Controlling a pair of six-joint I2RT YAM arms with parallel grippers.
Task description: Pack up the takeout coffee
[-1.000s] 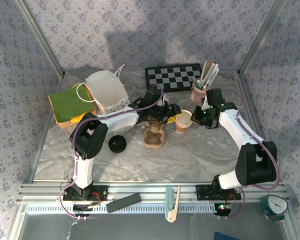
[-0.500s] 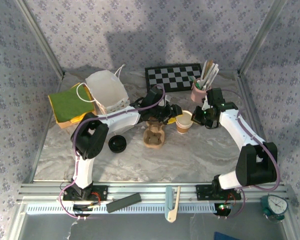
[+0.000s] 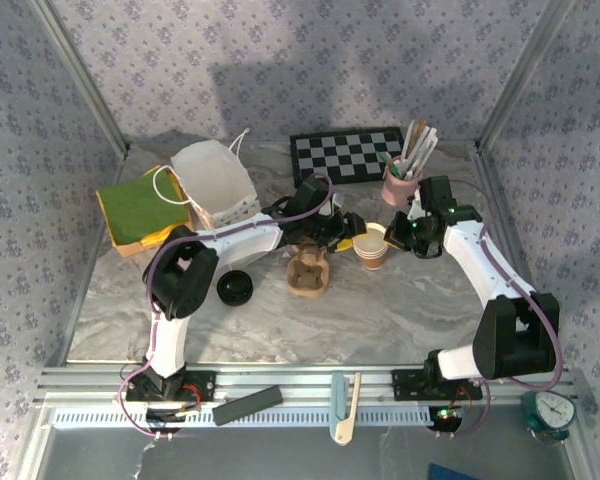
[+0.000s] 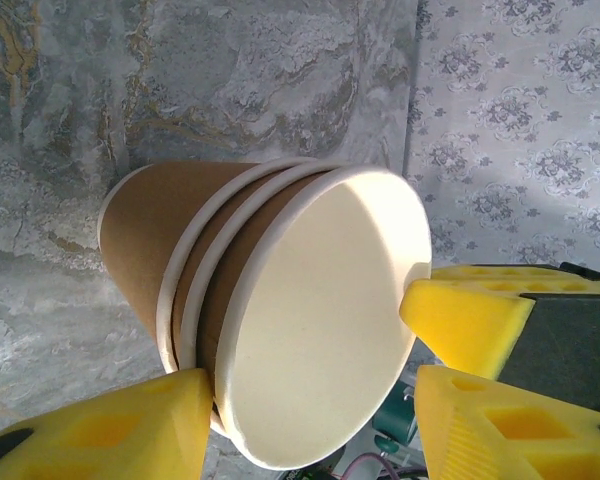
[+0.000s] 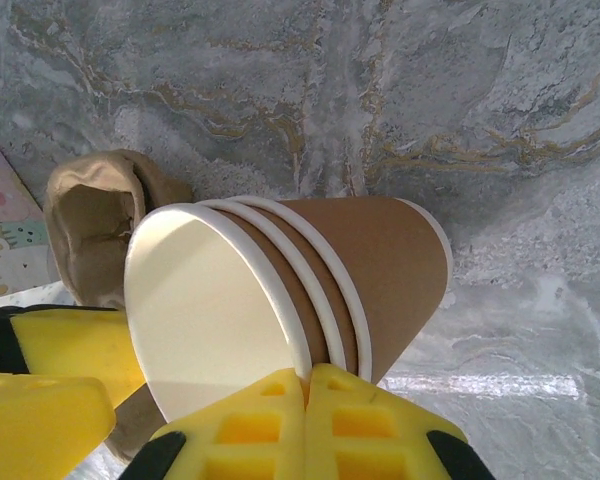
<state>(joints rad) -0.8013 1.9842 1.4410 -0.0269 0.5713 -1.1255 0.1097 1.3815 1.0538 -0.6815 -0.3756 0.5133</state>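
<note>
The takeout coffee is a nested stack of three tan paper cups (image 3: 372, 247) with white rims and no lid on. It stands tilted just right of the pulp tray (image 3: 308, 271). My right gripper (image 5: 308, 385) is shut on the top cup's white rim (image 5: 280, 290), coming in from the right (image 3: 392, 238). My left gripper (image 4: 310, 410) is open with the cup mouth (image 4: 320, 320) between its jaws. One left finger (image 4: 130, 430) touches the cup wall and the other (image 4: 510, 420) stands clear. The round black lid (image 3: 235, 288) lies on the table to the left.
A pink cup of wooden stirrers (image 3: 400, 180) stands just behind the right gripper. A white paper bag (image 3: 215, 180), green napkins (image 3: 135, 205) and a checkerboard (image 3: 345, 152) sit along the back. Metal frame posts bound both sides.
The cup stack and both grippers have shifted slightly to the right. The stack leans a little more.
</note>
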